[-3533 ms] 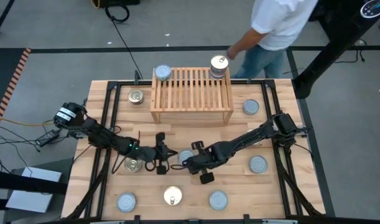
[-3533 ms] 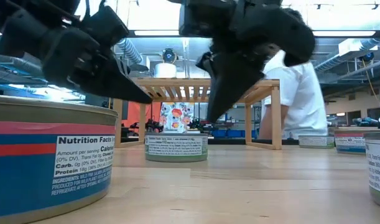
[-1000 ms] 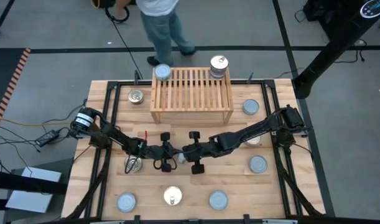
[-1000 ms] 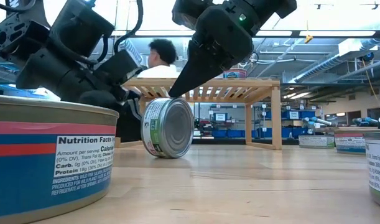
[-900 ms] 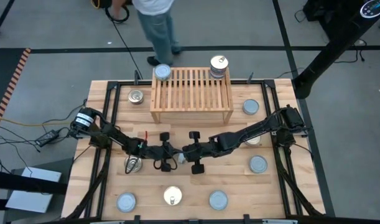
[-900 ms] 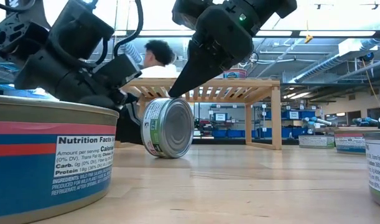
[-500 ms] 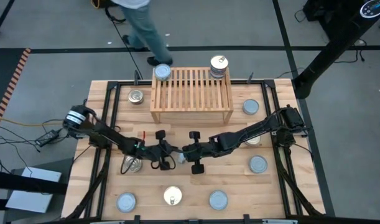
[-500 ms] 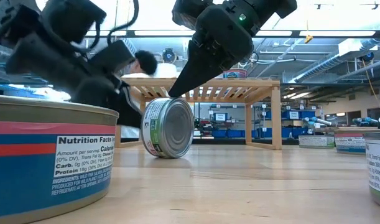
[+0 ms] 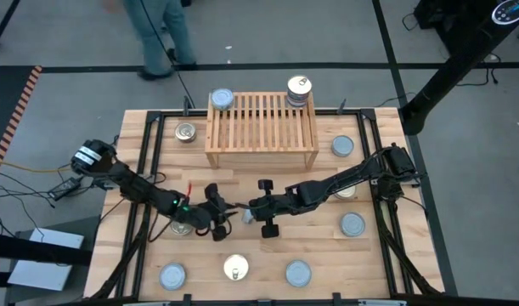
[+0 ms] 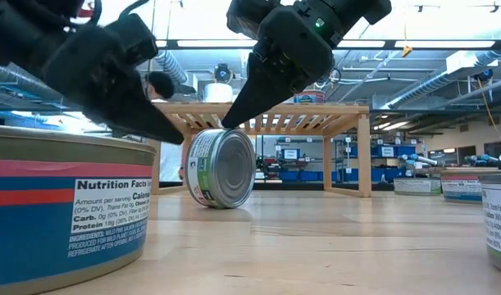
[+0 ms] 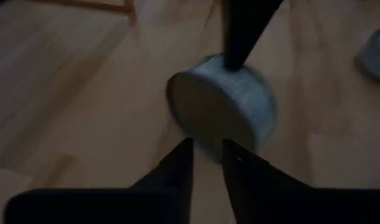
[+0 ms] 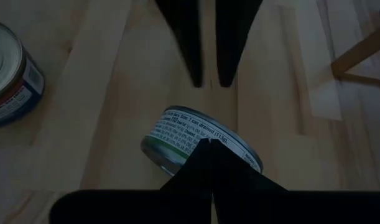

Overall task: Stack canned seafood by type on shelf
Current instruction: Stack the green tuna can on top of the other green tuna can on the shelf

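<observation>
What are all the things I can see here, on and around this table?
shelf: one, light wood, far middle of the table.
tins on shelf: one silvery-blue lid at one far corner; a golden-lidded stack at the other.
silvery-blue tins: four, lying flat around the table.
golden-lid tins: two in clear view, on the table.
tipped tin: one, green-labelled, on its side, mid-table.
table: one, pale planks.
person: one, legs only, beyond the table.
left gripper: dark, slightly open, beside the tipped tin.
right gripper: dark, shut, tip on the tipped tin.
</observation>
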Motion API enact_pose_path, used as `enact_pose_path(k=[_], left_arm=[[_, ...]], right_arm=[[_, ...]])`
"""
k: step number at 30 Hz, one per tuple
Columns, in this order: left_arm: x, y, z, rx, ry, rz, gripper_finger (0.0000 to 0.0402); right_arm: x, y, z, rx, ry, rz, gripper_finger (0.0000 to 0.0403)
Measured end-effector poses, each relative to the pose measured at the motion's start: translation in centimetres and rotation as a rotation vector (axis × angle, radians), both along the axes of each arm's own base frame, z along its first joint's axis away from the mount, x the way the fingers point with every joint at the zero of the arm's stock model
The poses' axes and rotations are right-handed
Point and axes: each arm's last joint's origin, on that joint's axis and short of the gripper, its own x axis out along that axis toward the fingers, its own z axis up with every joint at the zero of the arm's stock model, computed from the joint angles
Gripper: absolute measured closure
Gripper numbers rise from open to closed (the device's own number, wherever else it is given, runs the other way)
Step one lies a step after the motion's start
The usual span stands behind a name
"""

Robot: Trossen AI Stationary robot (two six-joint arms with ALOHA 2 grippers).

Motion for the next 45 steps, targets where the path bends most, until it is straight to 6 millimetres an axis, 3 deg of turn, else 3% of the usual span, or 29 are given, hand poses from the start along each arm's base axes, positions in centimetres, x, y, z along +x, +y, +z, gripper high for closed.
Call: enact_pose_path(k=[9,21,45], left_arm=[[1.0,-1.8,1.7,-0.046,-0.056,-0.026,0.0198],[2.5,-2.5,0.4,0.03,-0.038,0.105,0.0097],[2.5,-2.3,0.5,0.056,-0.051,0.17,0.0085]], right_arm=[[0.1,-0.3,0.0,0.001,-0.002,-0.005,0.0398],[0.0,-0.9,-0.1,0.003,0.003,-0.096,0.0398],[-0.3,-1.0,-0.6,0.065,0.021,-0.277,0.0398]])
